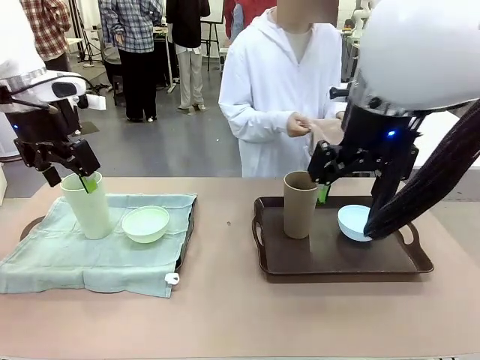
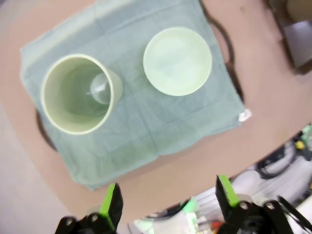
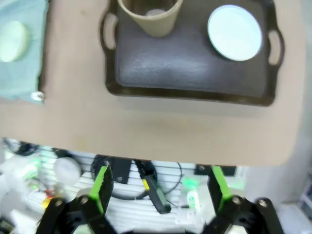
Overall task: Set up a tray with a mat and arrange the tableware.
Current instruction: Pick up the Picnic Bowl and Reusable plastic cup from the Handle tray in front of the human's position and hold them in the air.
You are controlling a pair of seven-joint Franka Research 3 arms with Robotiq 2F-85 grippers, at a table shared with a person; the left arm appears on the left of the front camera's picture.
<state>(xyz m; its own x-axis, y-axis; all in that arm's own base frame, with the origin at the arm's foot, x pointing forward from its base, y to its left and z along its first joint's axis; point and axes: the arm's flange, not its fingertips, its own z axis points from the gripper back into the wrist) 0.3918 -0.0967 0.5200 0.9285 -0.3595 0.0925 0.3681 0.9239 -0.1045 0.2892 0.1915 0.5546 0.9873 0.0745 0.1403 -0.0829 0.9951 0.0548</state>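
A pale green cup and a pale green bowl stand on a teal mat that covers the left tray. My left gripper hovers open high up, closer to the table's front edge than the cup is. From the left wrist view the cup and bowl lie far below the open left gripper. A brown cup and a light blue bowl stand on the bare dark tray. My right gripper hangs open over the table's front edge, short of the tray, holding nothing; in its wrist view the gripper is high above the table.
A person in a white coat stands across the table, holding a beige cloth in both hands. A small white tag sits at the mat's front corner. Bare tabletop stretches between the trays and along the front.
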